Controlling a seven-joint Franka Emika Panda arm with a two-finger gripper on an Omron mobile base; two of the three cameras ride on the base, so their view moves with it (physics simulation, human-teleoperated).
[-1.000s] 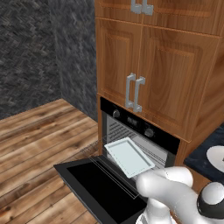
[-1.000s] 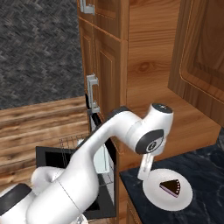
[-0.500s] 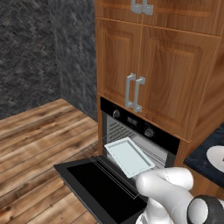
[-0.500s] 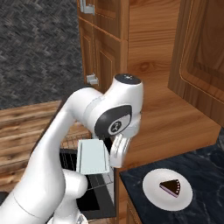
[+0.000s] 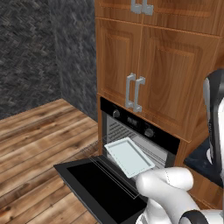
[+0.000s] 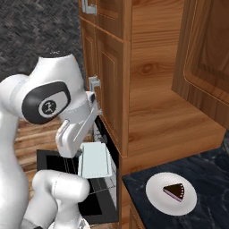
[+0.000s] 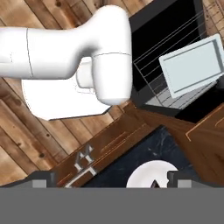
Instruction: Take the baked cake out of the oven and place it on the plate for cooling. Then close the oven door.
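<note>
The baked cake (image 6: 174, 191) lies on the plate (image 6: 156, 196), low and right in the right base view, on the dark counter (image 6: 210, 174). In my hand view the plate (image 7: 144, 174) peeks up at the bottom centre, between my fingertips (image 7: 43, 178); my gripper (image 7: 111, 180) stands spread wide and holds nothing. The oven (image 5: 139, 131) sits mid-frame in the left base view, its oven door (image 5: 94, 183) dropped flat open at lower centre. A pale tray (image 5: 129, 156) juts from the rack above it.
</note>
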